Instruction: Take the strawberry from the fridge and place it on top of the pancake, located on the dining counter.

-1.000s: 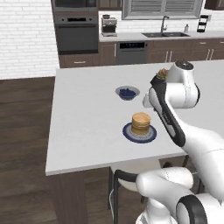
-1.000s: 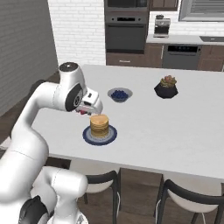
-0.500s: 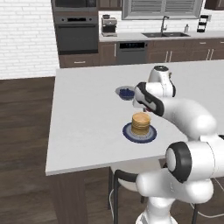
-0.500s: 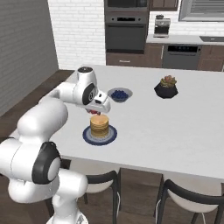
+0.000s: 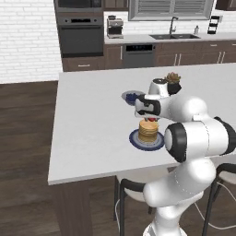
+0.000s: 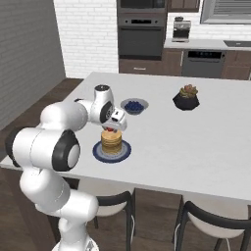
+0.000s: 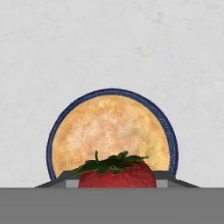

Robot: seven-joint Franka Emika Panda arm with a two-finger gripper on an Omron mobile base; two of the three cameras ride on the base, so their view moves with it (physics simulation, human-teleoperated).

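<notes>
The pancake [image 5: 148, 131] is a golden stack on a dark blue plate [image 5: 145, 144] near the front of the dining counter [image 5: 92, 120]. My gripper [image 5: 150, 119] hangs just above the stack, shut on the strawberry [image 5: 151, 120]. From the right base view, the gripper [image 6: 113, 128] holds the strawberry [image 6: 114, 130] over the pancake [image 6: 112, 141]. In the hand view the strawberry [image 7: 117, 175], red with green leaves, sits between the fingers, directly over the pancake [image 7: 111, 129] and the plate [image 7: 111, 92]. The fridge is out of view.
A grey bowl of dark berries [image 5: 132, 97] [image 6: 133, 106] stands just behind the plate. A dark pot with a succulent [image 5: 173, 78] [image 6: 186, 97] sits farther back right. Black stools [image 6: 211, 220] stand at the counter's near edge. Ovens and a sink line the back wall.
The arm has swung towards the plate and come down. The gripper with the strawberry now hangs right over the pancake stack.
</notes>
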